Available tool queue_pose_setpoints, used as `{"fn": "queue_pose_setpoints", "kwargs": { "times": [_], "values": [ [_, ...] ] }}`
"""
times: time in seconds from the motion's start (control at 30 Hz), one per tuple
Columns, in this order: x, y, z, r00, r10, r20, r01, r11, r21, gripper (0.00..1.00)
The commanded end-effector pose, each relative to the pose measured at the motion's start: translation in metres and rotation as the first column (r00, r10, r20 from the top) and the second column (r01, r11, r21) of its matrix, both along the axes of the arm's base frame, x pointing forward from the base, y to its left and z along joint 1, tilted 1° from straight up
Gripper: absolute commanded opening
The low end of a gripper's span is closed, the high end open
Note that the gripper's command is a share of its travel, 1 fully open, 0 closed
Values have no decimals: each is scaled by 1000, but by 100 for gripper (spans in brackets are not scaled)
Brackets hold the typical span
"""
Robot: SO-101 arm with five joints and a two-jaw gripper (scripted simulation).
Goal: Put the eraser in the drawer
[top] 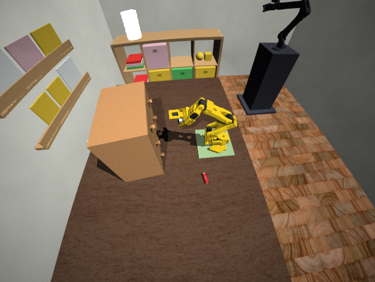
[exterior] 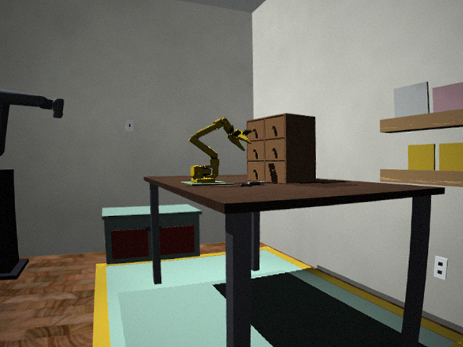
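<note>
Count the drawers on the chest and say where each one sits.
6, all shut, on the chest: two columns by three rows. Top row, middle, bottom. None seem hidden.
</note>
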State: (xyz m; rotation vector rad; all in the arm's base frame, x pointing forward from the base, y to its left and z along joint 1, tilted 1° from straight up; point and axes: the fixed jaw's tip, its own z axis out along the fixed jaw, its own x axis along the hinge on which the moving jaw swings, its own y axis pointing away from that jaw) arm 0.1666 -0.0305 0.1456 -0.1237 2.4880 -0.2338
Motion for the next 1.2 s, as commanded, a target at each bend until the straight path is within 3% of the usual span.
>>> {"fn": "queue_pose_setpoints", "kwargs": {
  "times": [0.0,0.23,1.17],
  "values": [
    [-7,12,-8,999,-21,-33,24,997,71,50],
    [-18,28,-19,992,-66,-110,84,982,169,50],
    [-18,28,-19,992,-67,-111,85,982,170,50]
  ]
}}
